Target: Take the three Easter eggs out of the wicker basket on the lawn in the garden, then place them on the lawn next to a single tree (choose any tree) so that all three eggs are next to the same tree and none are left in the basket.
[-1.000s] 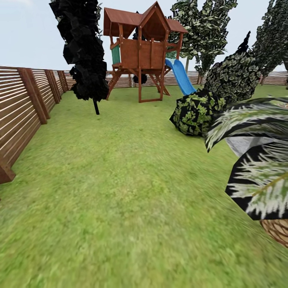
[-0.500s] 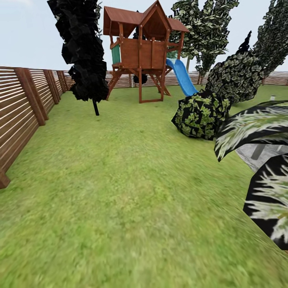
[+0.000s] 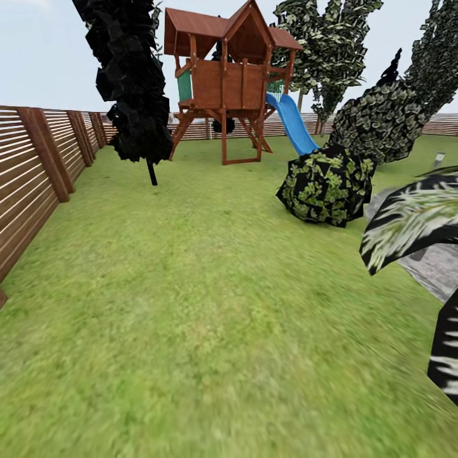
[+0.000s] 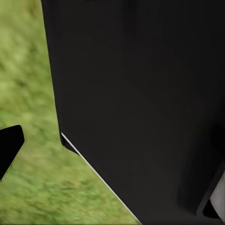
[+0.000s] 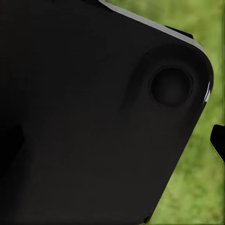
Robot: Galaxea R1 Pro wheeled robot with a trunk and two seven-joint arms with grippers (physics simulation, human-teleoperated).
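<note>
Head view, left to right. Slatted wooden fence (image 3: pixel 38 172) runs down the left side and across the back. One black cypress-like tree (image 3: pixel 130 83) stands near it, thin trunk planted in the lawn (image 3: pixel 191 305). One wooden play tower (image 3: pixel 226 76) behind centre, with one blue slide (image 3: pixel 292 124) coming off its right side. Right of that: one round speckled bush (image 3: pixel 327 184), a larger leaning clump of speckled foliage (image 3: pixel 381 121) behind it, and speckled trees (image 3: pixel 327 44) at the back, at least two, with another at the far right edge; exact count not clear where crowns overlap. Palm fronds (image 3: pixel 413 219) cut in at the right edge, over a grey patch of ground (image 3: pixel 439 267).

Task status, as a judgement: eggs counted 0, baskets counted 0 on the grass that shows here. No egg lies by any trunk on show. The robot appears to be travelling across the garden, so finding the basket, all three pick-ups and all three placements look to be outstanding. Where the basket is cannot be told from these views.

Wrist views: each is mostly blocked by a dark body panel, with blurred grass behind. Left claw: opening and load cannot be told. Right claw: same, cannot be told.
</note>
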